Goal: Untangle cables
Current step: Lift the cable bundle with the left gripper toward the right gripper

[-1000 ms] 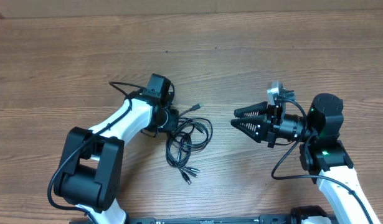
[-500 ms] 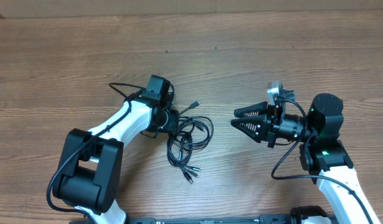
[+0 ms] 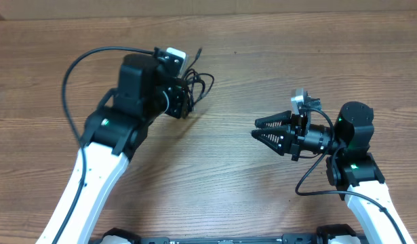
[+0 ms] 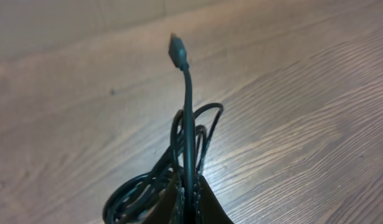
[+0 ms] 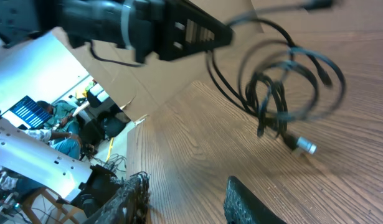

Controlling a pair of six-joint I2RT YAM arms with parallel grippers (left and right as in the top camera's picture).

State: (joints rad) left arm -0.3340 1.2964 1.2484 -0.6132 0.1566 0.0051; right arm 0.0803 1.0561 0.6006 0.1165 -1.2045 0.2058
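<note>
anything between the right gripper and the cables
Nothing: only bare table runs from the right gripper to the cables held by the left gripper. The overhead view shows it.

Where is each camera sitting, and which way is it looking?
Overhead: above the table, looking straight down; it shows both arms, the left gripper holding the cables, and the right gripper open.
Left wrist: on the left arm, looking along its own fingers, which pinch the cables over the table.
Right wrist: on the right arm, looking sideways past its own fingers at the left gripper and the dangling cables.
Shared: all three show the cables; overhead and right wrist both show the left gripper.
</note>
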